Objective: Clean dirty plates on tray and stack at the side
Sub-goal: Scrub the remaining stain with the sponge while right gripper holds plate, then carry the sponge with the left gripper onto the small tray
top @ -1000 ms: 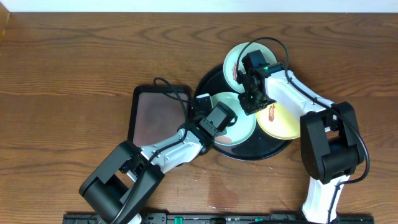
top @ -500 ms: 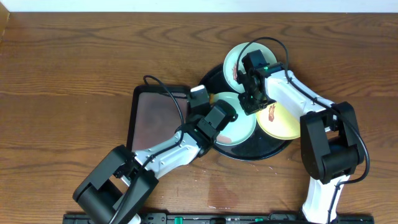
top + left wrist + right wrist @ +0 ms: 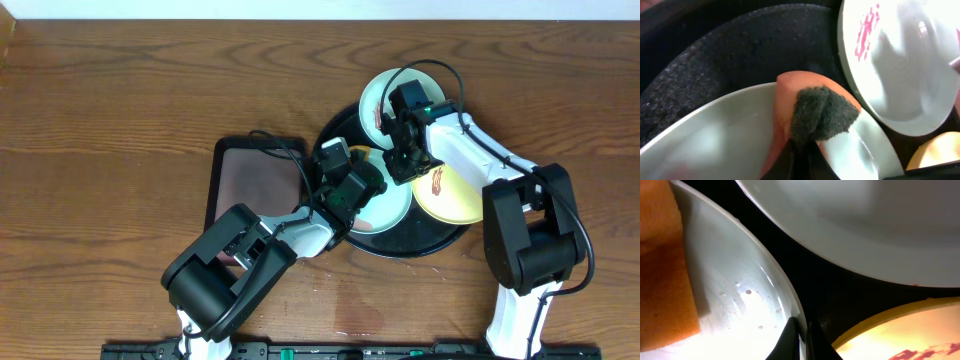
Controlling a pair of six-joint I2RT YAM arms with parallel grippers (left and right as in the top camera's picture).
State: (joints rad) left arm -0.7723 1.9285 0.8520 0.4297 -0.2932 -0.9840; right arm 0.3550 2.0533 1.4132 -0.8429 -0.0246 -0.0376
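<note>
The black tray (image 3: 425, 240) holds three plates. My left gripper (image 3: 358, 162) is shut on an orange sponge with a dark green scouring pad (image 3: 815, 115) and presses it on the far part of the middle light blue plate (image 3: 388, 205), which also shows in the left wrist view (image 3: 715, 145). My right gripper (image 3: 405, 170) is shut on that plate's rim (image 3: 790, 297). A second light blue plate (image 3: 385, 95) with a red smear (image 3: 865, 30) leans at the tray's far edge. The pale yellow plate (image 3: 455, 200) with a red smear lies at the right.
A dark brown rectangular tray (image 3: 250, 180) lies left of the black tray, under my left arm. Cables loop over both arms. Bare wooden table (image 3: 120, 120) surrounds the trays.
My left gripper has swung with the sponge toward the far edge of the middle plate, and its arm has shifted right. The right arm and the plates have not moved.
</note>
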